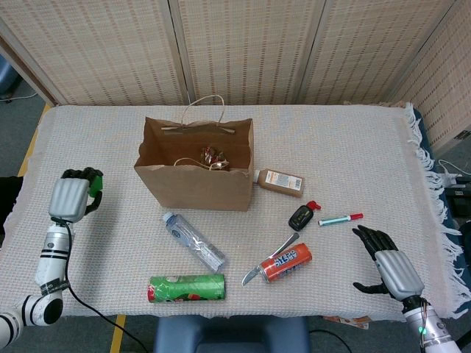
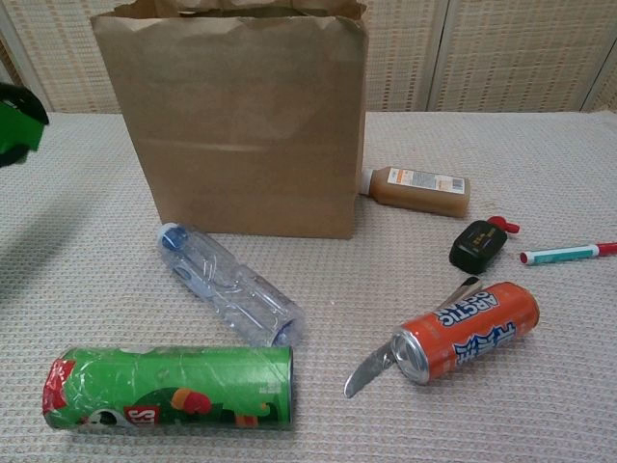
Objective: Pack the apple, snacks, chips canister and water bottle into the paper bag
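The paper bag point(image 1: 195, 170) is standing upright toward the back of the bench point(image 1: 353, 147), with snacks point(image 1: 212, 156) lying inside it. A small bottle point(image 1: 279, 182) is lying just right of the bag. In front of the bag the water bottle point(image 1: 193, 240) is lying slantwise, and the chips canister point(image 1: 187, 287) is lying nearer the front edge. To their right a can point(image 1: 286, 262) is resting beside a knife point(image 1: 266, 262), with a small black bottle and a pen point(image 1: 340, 219) lying behind them.

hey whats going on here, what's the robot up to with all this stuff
The robot is packing a paper bag that stands open on the table. Its left robot hand is raised at the table's left side, gripping a green apple. The right robot hand hovers open near the right edge, holding nothing. The water bottle and green chips canister lie in front of the bag, not yet packed.
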You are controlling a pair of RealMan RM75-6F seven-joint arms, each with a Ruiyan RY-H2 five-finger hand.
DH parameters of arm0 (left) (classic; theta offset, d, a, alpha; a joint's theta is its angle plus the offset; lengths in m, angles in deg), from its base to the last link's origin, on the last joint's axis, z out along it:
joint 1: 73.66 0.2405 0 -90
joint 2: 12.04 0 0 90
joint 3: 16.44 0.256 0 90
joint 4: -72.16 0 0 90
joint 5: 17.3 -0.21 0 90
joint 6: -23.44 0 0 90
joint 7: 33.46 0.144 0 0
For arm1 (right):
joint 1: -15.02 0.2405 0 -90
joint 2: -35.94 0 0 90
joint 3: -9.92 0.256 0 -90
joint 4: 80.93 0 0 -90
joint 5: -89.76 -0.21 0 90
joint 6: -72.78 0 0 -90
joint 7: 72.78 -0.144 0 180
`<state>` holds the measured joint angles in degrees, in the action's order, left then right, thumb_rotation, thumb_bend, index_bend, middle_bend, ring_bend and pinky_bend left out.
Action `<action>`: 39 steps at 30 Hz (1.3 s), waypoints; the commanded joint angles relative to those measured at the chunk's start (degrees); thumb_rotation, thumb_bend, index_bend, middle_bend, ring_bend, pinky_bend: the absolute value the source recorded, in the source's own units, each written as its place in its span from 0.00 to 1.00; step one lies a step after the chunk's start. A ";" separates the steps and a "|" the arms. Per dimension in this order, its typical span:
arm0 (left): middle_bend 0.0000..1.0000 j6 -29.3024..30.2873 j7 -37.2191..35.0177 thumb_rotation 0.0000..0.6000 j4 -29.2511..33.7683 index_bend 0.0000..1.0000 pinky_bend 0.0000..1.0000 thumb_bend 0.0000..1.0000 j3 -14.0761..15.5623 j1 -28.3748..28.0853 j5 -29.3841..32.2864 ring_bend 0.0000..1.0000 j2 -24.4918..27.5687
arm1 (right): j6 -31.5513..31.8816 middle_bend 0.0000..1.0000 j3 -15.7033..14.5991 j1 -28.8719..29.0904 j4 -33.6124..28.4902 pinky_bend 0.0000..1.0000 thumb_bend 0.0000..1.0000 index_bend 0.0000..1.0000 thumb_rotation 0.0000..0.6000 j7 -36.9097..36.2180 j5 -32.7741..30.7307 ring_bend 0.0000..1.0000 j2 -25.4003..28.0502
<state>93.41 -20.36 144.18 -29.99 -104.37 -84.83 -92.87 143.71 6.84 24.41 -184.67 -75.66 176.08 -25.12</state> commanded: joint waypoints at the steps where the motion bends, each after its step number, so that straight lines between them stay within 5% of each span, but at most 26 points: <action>1: 0.71 5.52 -3.58 1.00 9.19 0.76 0.75 0.64 -9.95 2.75 9.74 0.65 2.65 | 0.12 0.00 -0.03 -0.05 0.04 0.00 0.00 0.00 1.00 -0.03 0.17 0.00 -0.06; 6: 0.71 7.39 -7.13 1.00 24.46 0.75 0.75 0.64 -20.78 2.49 18.77 0.65 7.00 | 0.50 0.00 -0.13 -0.17 0.13 0.00 0.00 0.00 1.00 0.01 0.71 0.00 -0.25; 10: 0.71 6.98 -5.90 1.00 33.07 0.74 0.75 0.64 -24.04 0.50 20.91 0.65 9.19 | 0.67 0.00 -0.27 -0.22 0.28 0.00 0.00 0.00 1.00 0.01 1.16 0.00 -0.39; 18: 0.71 5.00 4.91 1.00 37.64 0.74 0.75 0.64 -20.16 -9.47 18.01 0.65 4.93 | 0.58 0.00 -0.48 -0.14 0.12 0.00 0.00 0.00 1.00 -0.37 1.67 0.00 -0.12; 29: 0.69 -0.90 10.65 1.00 21.44 0.72 0.73 0.63 -17.27 -23.24 18.79 0.63 -7.75 | 0.06 0.00 -0.96 0.07 -0.25 0.00 0.00 0.00 1.00 -1.53 2.22 0.00 0.77; 32: 0.48 -3.91 10.83 1.00 18.60 0.56 0.57 0.55 -16.36 -25.11 20.50 0.45 -9.25 | -0.11 0.00 -0.95 0.11 -0.30 0.00 0.00 0.00 1.00 -1.99 1.97 0.00 1.06; 34: 0.19 -5.32 11.10 1.00 18.18 0.31 0.34 0.44 -15.85 -25.76 21.64 0.18 -9.46 | -0.11 0.00 -0.89 0.13 -0.40 0.00 0.00 0.00 1.00 -2.37 1.87 0.00 1.29; 36: 0.08 -5.90 10.81 1.00 18.07 0.21 0.25 0.41 -15.53 -26.01 21.97 0.09 -9.45 | -0.03 0.00 -0.95 0.10 -0.43 0.00 0.00 0.00 1.00 -2.76 2.02 0.00 1.45; 39: 0.06 -6.15 10.22 1.00 18.69 0.17 0.22 0.40 -15.93 -26.03 23.48 0.07 -9.00 | 0.05 0.00 -0.94 0.14 -0.45 0.00 0.00 0.00 1.00 -2.75 2.30 0.00 1.38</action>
<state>87.37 -9.88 162.51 -45.68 -130.30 -61.99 -102.04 143.74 5.90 24.54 -185.13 -78.46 178.34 -23.71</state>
